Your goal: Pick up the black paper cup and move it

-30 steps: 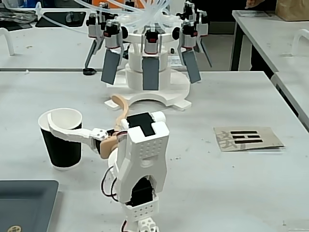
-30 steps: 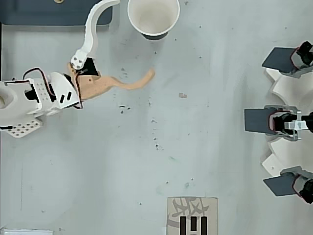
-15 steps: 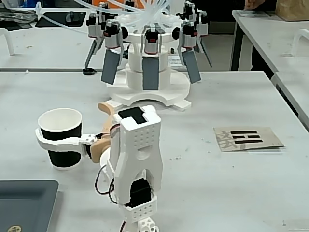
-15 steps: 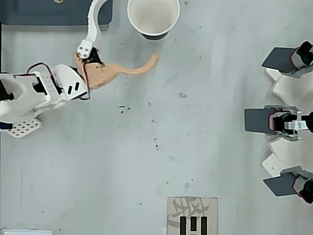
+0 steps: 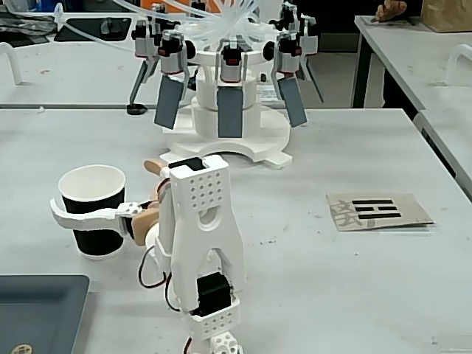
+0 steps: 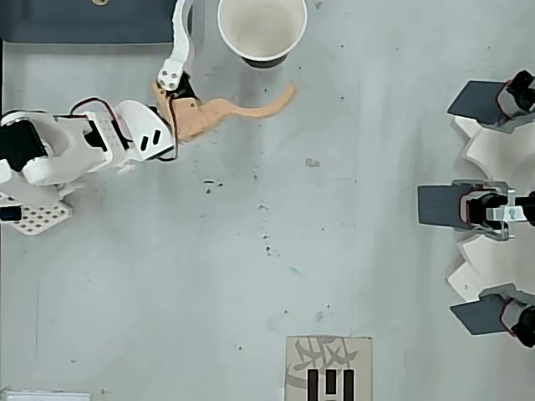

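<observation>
Cup and arm sit at the left side of the desk (image 5: 354,295) in the fixed view. That view shows the black paper cup (image 5: 92,214) standing upright, its matte black wall and white rolled rim plain to see, with the white curved finger (image 5: 77,216) crossing in front of the wall just under mid-height. The tan finger is mostly hidden there behind the white arm (image 5: 199,243), so the jaws' spread cannot be read from that side.

The overhead view fills this in: the black paper cup (image 6: 262,29) shows only its white inside and a sliver of black at the top edge of the picture, and the gripper (image 6: 238,46) stands with jaws wide apart. The white finger (image 6: 178,38) runs up past the cup's left side and out of the top of the picture, while the tan finger (image 6: 242,109) lies below the cup, its tip just beside the rim. Whether either finger touches the cup I cannot tell.

A dark tray (image 6: 92,21) lies left of the cup in the overhead view, near the white finger. The middle of the desk (image 6: 334,234) is bare down to a printed card (image 6: 328,368) at the bottom edge, and a white rig with grey paddles (image 6: 481,205) lines the right edge
</observation>
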Motion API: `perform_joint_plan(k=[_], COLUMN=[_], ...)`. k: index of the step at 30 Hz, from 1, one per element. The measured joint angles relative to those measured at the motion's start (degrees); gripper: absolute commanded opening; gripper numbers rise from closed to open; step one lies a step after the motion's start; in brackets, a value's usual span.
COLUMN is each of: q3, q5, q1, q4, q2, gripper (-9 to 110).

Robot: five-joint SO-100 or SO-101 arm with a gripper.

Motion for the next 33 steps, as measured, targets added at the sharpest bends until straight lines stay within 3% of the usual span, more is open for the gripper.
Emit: perform_joint_plan(k=[33], q3=[-18.1], q5=[2.5], q1=[-6.6], q4=[1.5], q2=[-18.7], gripper=[47])
